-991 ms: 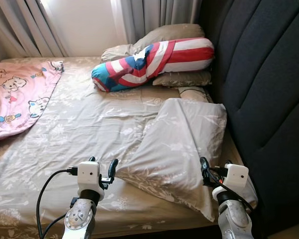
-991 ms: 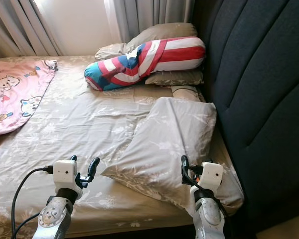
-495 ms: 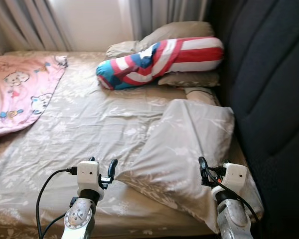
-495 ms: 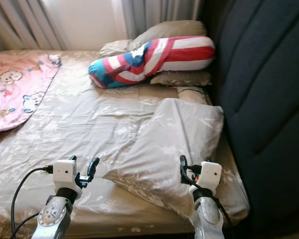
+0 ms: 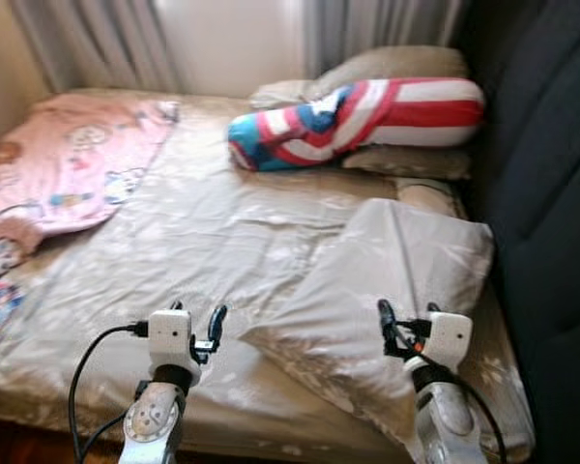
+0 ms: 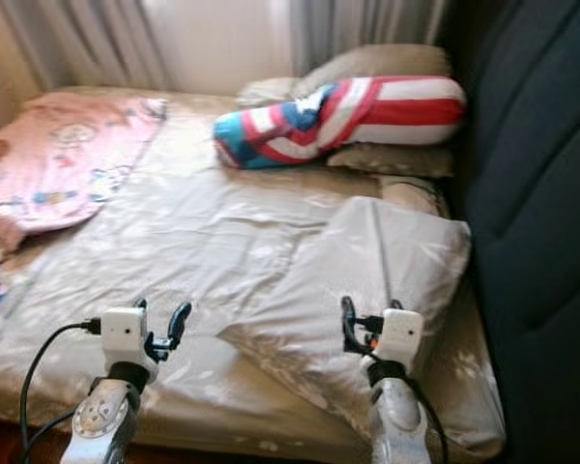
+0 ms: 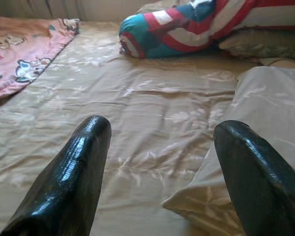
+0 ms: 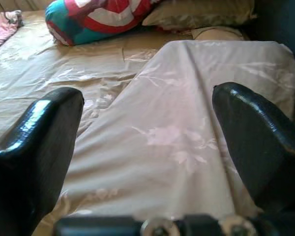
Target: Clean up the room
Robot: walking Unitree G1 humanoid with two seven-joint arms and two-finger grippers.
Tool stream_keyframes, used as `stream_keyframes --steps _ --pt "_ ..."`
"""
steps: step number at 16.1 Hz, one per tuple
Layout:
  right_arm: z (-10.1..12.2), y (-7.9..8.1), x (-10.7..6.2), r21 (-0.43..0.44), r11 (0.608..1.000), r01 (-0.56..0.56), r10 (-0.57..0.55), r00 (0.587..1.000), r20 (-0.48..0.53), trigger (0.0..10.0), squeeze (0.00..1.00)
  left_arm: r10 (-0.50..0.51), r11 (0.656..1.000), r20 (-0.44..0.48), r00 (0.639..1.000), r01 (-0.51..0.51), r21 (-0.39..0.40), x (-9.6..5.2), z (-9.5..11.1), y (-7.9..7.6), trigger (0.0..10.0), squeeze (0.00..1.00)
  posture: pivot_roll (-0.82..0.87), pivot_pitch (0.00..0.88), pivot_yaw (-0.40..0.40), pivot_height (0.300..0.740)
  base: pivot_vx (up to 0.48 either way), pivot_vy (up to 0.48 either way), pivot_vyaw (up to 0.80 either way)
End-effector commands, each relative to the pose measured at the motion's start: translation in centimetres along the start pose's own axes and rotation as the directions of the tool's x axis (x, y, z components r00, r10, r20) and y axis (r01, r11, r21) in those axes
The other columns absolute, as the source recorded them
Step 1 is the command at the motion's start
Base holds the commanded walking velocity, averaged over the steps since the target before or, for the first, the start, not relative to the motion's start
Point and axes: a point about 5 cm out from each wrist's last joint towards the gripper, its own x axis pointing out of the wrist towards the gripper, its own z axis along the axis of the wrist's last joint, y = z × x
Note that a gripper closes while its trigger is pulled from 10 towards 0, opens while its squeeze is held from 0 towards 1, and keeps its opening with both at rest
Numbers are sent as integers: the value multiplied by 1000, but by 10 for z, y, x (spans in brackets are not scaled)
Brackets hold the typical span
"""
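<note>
Right gripper [image 8: 147, 162], fingers spread wide, hovers over the pillow [image 5: 387, 280]; left gripper [image 7: 162, 172], also wide, is beside its corner.

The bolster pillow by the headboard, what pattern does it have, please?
Red and white stripes with blue; the bolster pillow shows best in the left eye view.

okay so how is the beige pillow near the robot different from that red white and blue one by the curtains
The beige pillow is flat, broad and floral-printed, matching the sheet; the striped bolster is a long rounded cylinder in red, white and blue.

The beige pillow lies askew, one corner toward the left gripper; the striped bolster rests across other beige pillows at the far end.

Both lie on the bed beside the dark headboard.
</note>
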Motion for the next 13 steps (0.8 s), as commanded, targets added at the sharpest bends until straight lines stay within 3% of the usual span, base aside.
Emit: stream_keyframes --steps 1,4,7,13 --pt "2 -4 -1 -6 1000 17 -16 1000 4 10000 0 -5 1000 4 1000 5 -13 1 2 -2 10000 0 -48 71 -15 740 0 0 0" --pt "-1 -5 1 -37 999 34 -35 999 -31 10000 0 -13 1000 4 1000 13 -15 1 3 -2 10000 0 -49 71 -14 735 0 0 0" --pt "0 -6 1 -42 998 43 -44 999 -26 10000 0 -21 1000 1 1000 21 -16 2 3 -3 10000 0 -50 71 -14 696 0 0 0" --pt "-1 -8 1 -54 997 61 -63 997 -38 10000 0 -26 999 -3 1000 26 -19 2 3 -3 10000 0 -49 73 -16 696 0 0 0"
